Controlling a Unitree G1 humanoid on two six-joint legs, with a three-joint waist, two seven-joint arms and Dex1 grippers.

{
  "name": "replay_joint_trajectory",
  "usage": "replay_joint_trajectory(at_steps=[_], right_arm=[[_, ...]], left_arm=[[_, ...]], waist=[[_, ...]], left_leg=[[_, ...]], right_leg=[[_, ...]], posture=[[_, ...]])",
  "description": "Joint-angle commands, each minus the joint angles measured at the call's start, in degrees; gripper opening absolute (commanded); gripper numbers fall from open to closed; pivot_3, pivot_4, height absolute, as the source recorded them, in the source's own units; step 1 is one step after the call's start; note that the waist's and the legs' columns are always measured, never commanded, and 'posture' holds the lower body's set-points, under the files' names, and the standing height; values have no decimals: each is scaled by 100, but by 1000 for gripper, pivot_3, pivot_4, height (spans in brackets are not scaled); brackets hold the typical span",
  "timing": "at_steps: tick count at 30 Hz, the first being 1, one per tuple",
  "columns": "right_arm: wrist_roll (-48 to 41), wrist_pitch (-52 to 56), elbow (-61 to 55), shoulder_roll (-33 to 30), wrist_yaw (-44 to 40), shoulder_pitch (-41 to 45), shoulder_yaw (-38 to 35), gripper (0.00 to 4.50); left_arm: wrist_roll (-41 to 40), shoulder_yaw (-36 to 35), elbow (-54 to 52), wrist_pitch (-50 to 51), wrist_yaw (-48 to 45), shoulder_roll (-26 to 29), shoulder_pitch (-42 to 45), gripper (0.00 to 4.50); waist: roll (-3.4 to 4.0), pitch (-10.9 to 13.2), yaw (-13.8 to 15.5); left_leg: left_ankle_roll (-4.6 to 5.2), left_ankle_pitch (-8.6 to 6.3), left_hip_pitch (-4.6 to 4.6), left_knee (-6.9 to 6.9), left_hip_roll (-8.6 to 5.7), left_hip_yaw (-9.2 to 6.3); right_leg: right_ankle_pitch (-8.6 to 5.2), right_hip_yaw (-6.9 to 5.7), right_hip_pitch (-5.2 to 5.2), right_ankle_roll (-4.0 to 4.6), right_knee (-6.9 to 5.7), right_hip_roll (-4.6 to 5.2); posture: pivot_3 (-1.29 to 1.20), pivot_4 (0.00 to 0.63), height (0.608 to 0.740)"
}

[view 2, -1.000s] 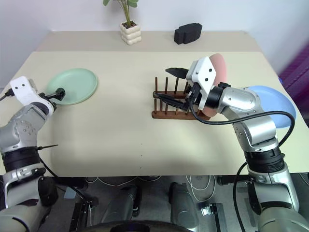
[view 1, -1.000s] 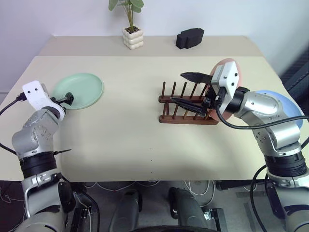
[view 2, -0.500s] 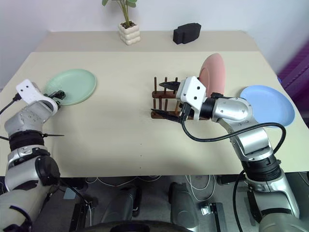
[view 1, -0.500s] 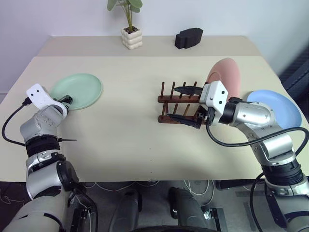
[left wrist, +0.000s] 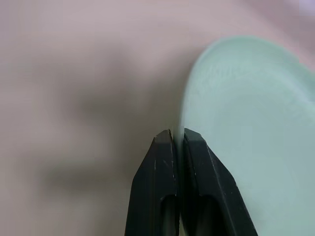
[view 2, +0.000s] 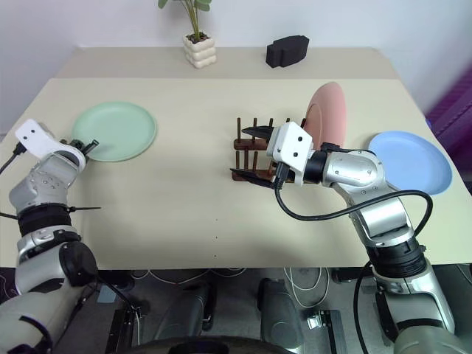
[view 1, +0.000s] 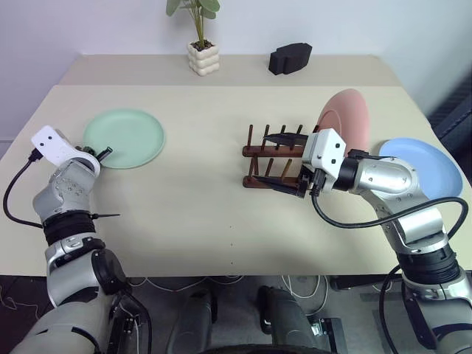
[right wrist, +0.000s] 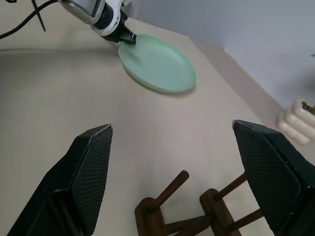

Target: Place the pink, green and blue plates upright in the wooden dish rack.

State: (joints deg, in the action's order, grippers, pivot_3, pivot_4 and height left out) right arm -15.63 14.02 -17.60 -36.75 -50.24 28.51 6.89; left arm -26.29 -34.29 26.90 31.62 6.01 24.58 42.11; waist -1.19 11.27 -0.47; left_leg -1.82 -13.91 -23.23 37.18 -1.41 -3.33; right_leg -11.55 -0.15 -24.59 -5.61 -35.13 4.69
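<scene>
Your left gripper (left wrist: 177,135) has its jaws pinched on the green plate's (view 1: 125,137) near rim. Your right gripper (view 1: 284,160) hangs over the rack (view 1: 276,167) with jaws wide and empty, the pink plate (view 1: 346,118) upright in the rack behind it.

Robot test lab or demo room, not lived-in kitchen. Plain beige table (view 1: 221,199) against bare pale wall (view 1: 88,26). Staged props sparse: small potted plant (view 1: 199,44) in white knobbly pot, black block (view 1: 290,58) at table's far edge, wooden dish rack (view 1: 276,166) and few plain plates as test objects. Loose cables (view 1: 243,284) and dark equipment on floor under table's near edge. Nothing shows sink, stove or cupboards.
</scene>
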Motion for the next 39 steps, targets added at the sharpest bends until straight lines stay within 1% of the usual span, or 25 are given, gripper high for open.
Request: replay_joint_trajectory(at_steps=[1, 2, 5, 7, 9, 14, 19, 23, 26, 29, 30, 35, 36, 39], right_arm=[[484, -451, 217, 63, 168, 277, 79, 3977], [698, -661, 348, 100, 245, 368, 150, 3977], [1208, -1189, 656, 228, 483, 586, 307, 3977], [1529, -1511, 840, 309, 645, 706, 396, 3977], [2207, -1915, 1156, 407, 1055, 944, 610, 3977], [3037, -2407, 1617, 674, 1716, 1310, 789, 3977], [3439, -2580, 1833, 852, 1997, 1466, 862, 3977], [3622, -2674, 1959, 924, 2073, 1511, 890, 3977], [3713, -2768, 2044, 929, 2085, 1521, 929, 3977], [3718, -2837, 2081, 970, 2073, 1532, 931, 3153], [3717, -2856, 2069, 983, 2071, 1526, 928, 2723], [3726, -2917, 2051, 1015, 2078, 1515, 921, 103], [3729, -2931, 2054, 1015, 2083, 1515, 921, 15], [3745, -2978, 2053, 1014, 2085, 1503, 913, 15]], left_arm=[[-84, 396, -1344, -192, -303, -21, 75, 52], [-72, 640, -1831, -86, -345, -38, 148, 52], [56, 1194, -2699, 172, -384, -18, 299, 52], [205, 1478, -3004, 255, -388, 8, 373, 52], [323, 1917, -3393, 469, -448, -6, 584, 52], [348, 2566, -4093, 1012, -565, -174, 950, 52], [322, 2884, -4507, 1480, -667, -312, 1041, 52], [147, 2795, -4709, 1791, -706, -527, 1097, 52], [80, 2728, -4781, 1937, -756, -590, 1111, 52], [75, 2669, -4763, 2009, -757, -594, 1111, 0], [73, 2663, -4762, 2025, -756, -593, 1108, 0], [56, 2612, -4748, 2052, -758, -638, 1099, 0], [64, 2607, -4742, 2056, -759, -642, 1092, 0], [42, 2557, -4724, 2072, -744, -691, 1077, 0]], waist=[[-2, 1, 1], [-2, 1, -3], [-3, 1, -7], [-2, 1, -16], [-2, 1, -27], [-2, 1, -37], [-2, 1, -32], [-2, 1, -33], [-2, 1, -32], [-2, 1, -39], [-2, 1, -42], [-2, 1, -36], [-2, 1, -35], [-2, 1, -28]], left_leg=[[-1, 1, -1, 0, 0, 0], [-2, 1, 0, 0, -1, 0], [-3, 2, -1, -2, -2, -1], [-3, 2, 0, -2, -4, 0], [-4, 2, 1, -2, -4, 2], [-5, 3, 2, -5, -3, 2], [-6, 4, 1, -5, -4, 1], [-5, 4, 1, -4, -4, 1], [-5, 4, 1, -4, -4, 1], [-5, 4, 1, -4, -4, 0], [-5, 4, 2, -4, -4, 1], [-6, 5, 2, -4, -4, 0], [-6, 5, 2, -4, -4, 0], [-6, 5, 2, -4, -4, 0]], right_leg=[[0, 0, 0, 0, 0, 1], [1, 0, 0, -1, 0, 1], [1, 0, -1, -1, 0, 1], [1, 2, -1, -1, 0, 0], [1, 3, -1, -1, 0, -1], [0, 3, -2, -1, -1, -4], [0, 4, -3, -1, -1, -4], [0, 3, -3, -1, -1, -5], [0, 4, -3, -1, -1, -4], [0, 4, -3, -1, -1, -5], [0, 4, -3, -1, -1, -5], [0, 4, -3, -1, -2, -5], [0, 4, -3, -1, -1, -5], [0, 4, -3, -1, -1, -5]], posture=[[0, 150, 736], [0, 150, 736], [0, 150, 736], [0, 150, 736], [0, 150, 736], [0, 150, 736], [0, 150, 736], [0, 150, 736], [0, 150, 736], [0, 150, 736], [0, 150, 736], [0, 150, 736], [0, 150, 736], [0, 150, 736]])
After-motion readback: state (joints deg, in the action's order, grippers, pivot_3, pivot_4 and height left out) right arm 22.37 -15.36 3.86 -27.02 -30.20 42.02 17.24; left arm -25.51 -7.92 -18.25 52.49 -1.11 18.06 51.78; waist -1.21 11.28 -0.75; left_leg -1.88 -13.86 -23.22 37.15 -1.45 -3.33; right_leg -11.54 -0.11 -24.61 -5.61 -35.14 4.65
